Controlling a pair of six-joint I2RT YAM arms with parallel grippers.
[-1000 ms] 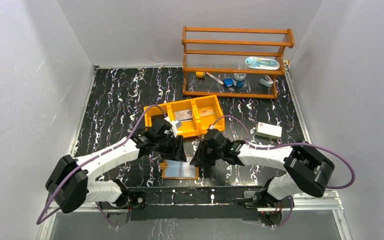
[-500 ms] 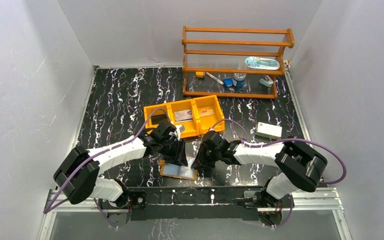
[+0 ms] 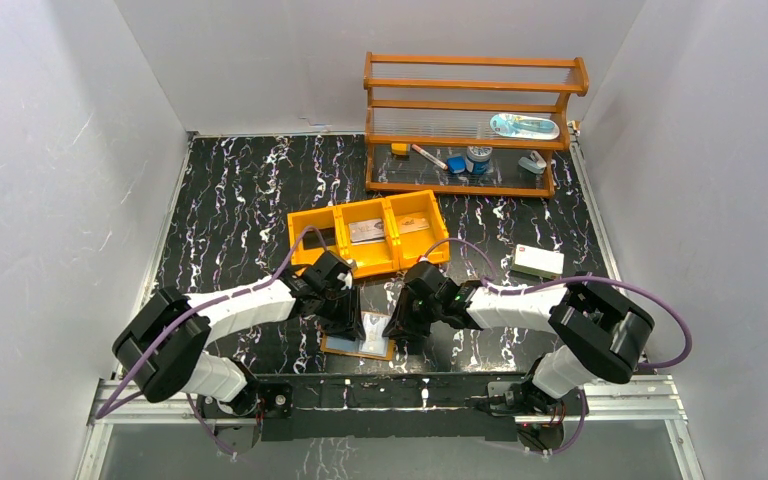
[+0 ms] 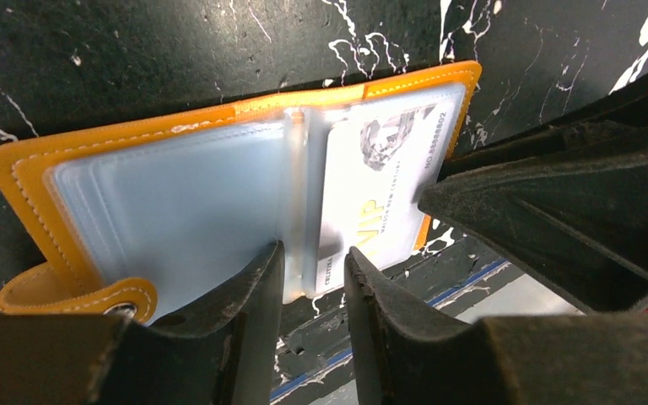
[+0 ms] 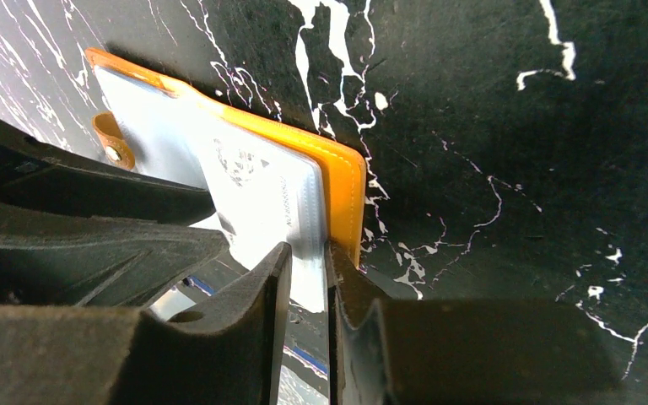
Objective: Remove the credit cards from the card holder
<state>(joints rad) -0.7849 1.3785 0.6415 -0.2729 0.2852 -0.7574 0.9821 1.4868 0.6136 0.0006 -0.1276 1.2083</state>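
A black, white-veined marble-pattern table [image 3: 230,190] carries everything. At its far right stands an orange-brown wooden rack [image 3: 472,86] with small items on its lower shelf; nearer the middle lies an orange plastic three-compartment tray [image 3: 410,265]; to the right of the tray, well apart, rests a small white box [image 3: 538,262] with a red mark.

Close to the table's near edge, between the two arms, the orange-tan leather-like folding card holder [image 3: 360,346] lies open with its pale blue-grey shiny pockets facing up; its snap tab [image 4: 76,295] sticks out at one corner. A whitish plastic card [image 4: 380,186] printed "VIP" sits inside the pocket on the holder's right half.

The left gripper [image 4: 312,257] has its fingers a narrow gap apart; they straddle the near edge of the clear centre fold, with nothing clearly clamped. The right gripper [image 5: 308,253] has its fingers almost together; they pinch the near edge of the card holder's right pocket leaf, the one with the card in it, just beside the orange cover's right border.
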